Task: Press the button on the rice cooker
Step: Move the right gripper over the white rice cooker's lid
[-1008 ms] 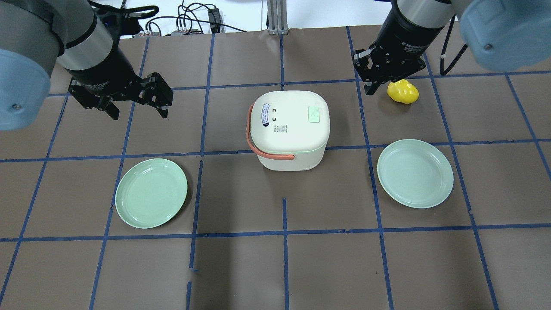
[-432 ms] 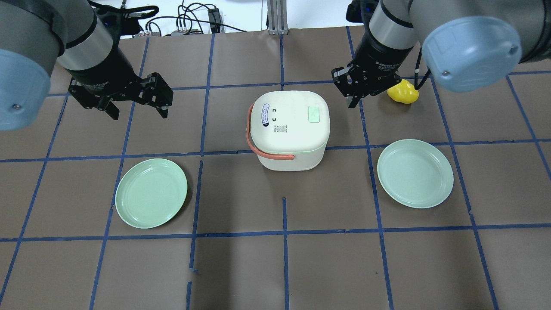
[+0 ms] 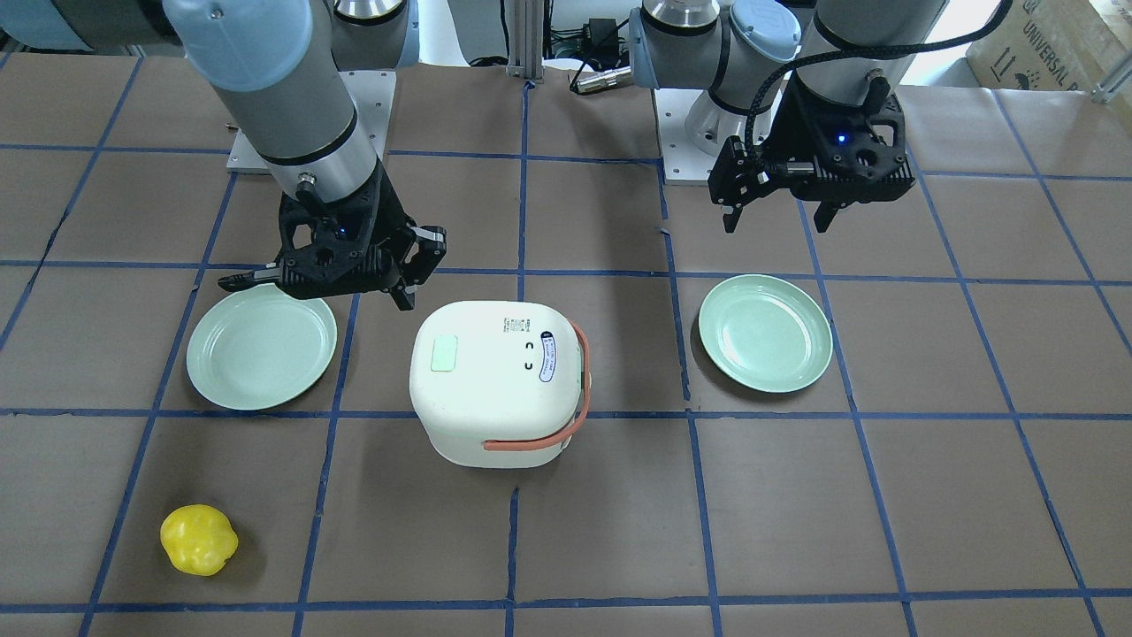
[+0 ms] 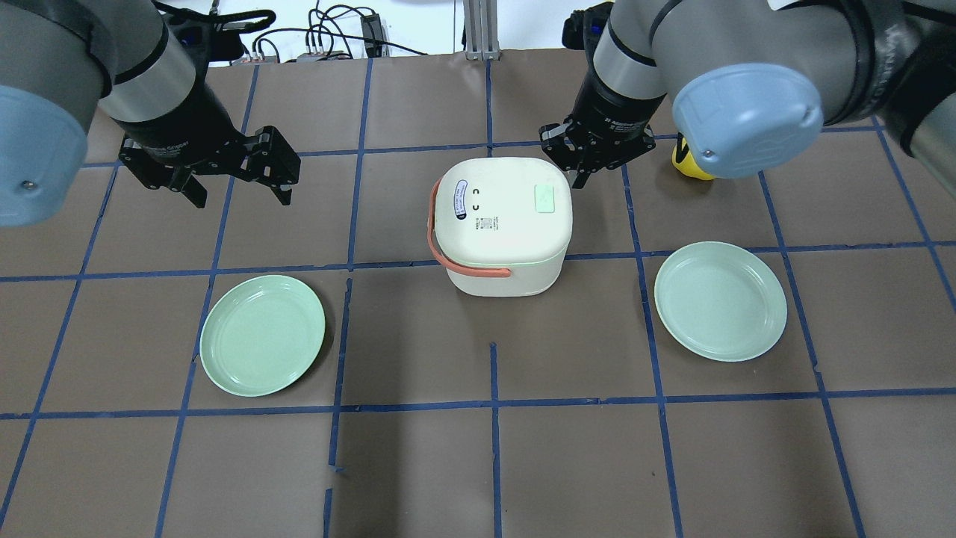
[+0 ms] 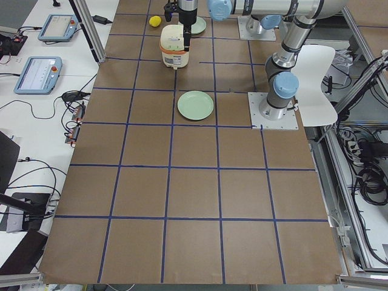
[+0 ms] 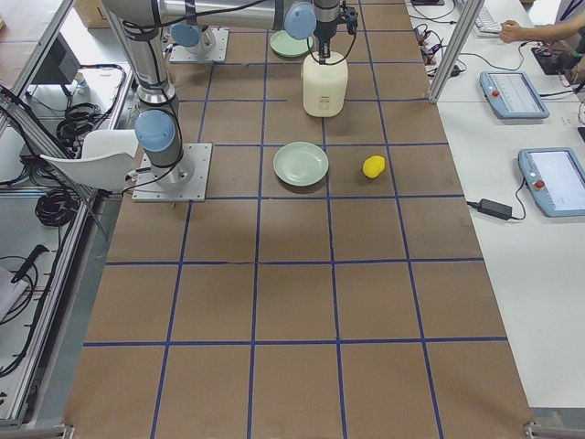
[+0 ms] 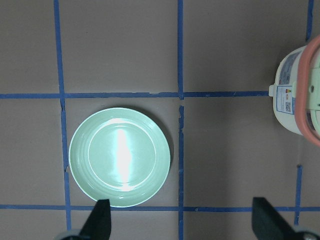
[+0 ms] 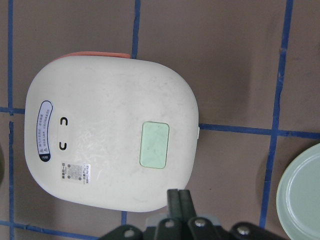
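The cream-white rice cooker [image 4: 504,220] with its orange-red strap handle stands closed at the table's middle; it also shows in the front view [image 3: 495,380] and the left wrist view [image 7: 300,95]. A pale green rectangular button [image 4: 544,199] sits on its lid near the right edge. My right gripper [image 4: 581,178] is shut and empty, hovering above the cooker's right edge. In the right wrist view the gripper [image 8: 178,192] is just beside the button [image 8: 154,145]. My left gripper [image 4: 243,196] is open and empty, well to the cooker's left, above bare table.
Two pale green plates lie on the table, one front left [image 4: 261,334] and one front right [image 4: 721,300]. A yellow lumpy object [image 3: 199,540] lies at the far right, partly hidden by my right arm in the overhead view. Cables run along the table's far edge.
My right arm has swung left from above the yellow object to the cooker's right edge, gripper still shut. The left arm and the cooker have not moved.
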You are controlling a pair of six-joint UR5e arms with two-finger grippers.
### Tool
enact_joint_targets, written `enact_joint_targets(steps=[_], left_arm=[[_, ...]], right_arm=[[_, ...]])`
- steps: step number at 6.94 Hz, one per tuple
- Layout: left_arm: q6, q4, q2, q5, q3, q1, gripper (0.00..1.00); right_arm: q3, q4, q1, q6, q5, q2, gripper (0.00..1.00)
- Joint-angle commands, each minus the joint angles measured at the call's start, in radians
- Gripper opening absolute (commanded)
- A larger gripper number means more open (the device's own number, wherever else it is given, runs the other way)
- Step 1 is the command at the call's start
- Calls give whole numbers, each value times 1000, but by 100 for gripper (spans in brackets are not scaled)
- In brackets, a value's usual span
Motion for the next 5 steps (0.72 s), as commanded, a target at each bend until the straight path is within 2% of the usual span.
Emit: enact_joint_targets(steps=[1, 3, 5], left_arm=[[0, 0, 0, 0, 0, 0, 100], [0, 0, 0, 0, 0, 0, 100], [0, 0, 0, 0, 0, 0, 100]], right_arm=[[2, -13, 9, 3, -9, 20, 5], [1, -36, 14, 6, -13, 46, 5], [1, -38, 17, 5, -71, 49, 5]])
